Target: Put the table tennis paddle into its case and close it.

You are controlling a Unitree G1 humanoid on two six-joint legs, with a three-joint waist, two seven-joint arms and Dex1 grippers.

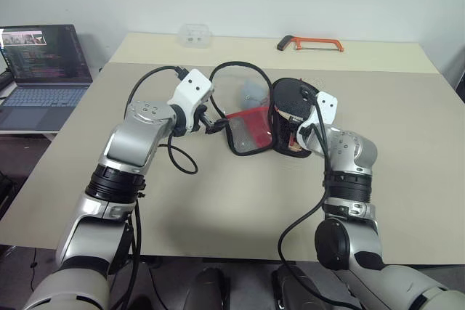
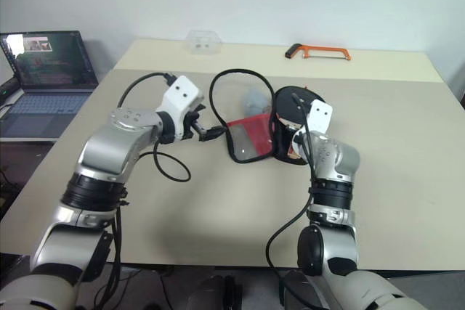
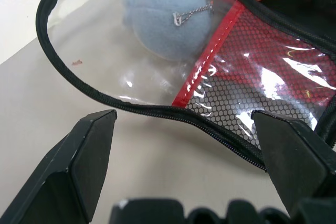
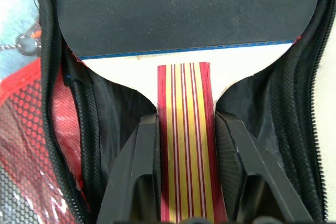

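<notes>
Black rubber, paddle count: one table tennis paddle [image 4: 186, 35], its black face lying inside the opened case, striped wooden handle pointing out toward the robot.
Case count: one case [image 1: 251, 130], unzipped and spread flat near the tabletop's middle; clear and red mesh flap folded out to the left, black half on the right holding the paddle.
Right hand [image 4: 186, 171]: closed on the paddle handle, one black finger touching each side.
Left hand [image 3: 184, 145]: fingers spread wide, gripping nothing, just beside the zipper rim of the clear flap.
Grey-blue lump count: one [image 3: 170, 17], soft, with a short metal chain, seen through the clear flap.
Hacksaw count: one orange hacksaw [image 1: 311, 43], at the far edge, well apart from the case.
Clear box count: one small clear container [image 1: 195, 34], also at the far edge.
Surface: beige tabletop [image 1: 218, 201], matte.
Room: pale wall behind; one open laptop [image 1: 42, 70] on a side surface to the left.
</notes>
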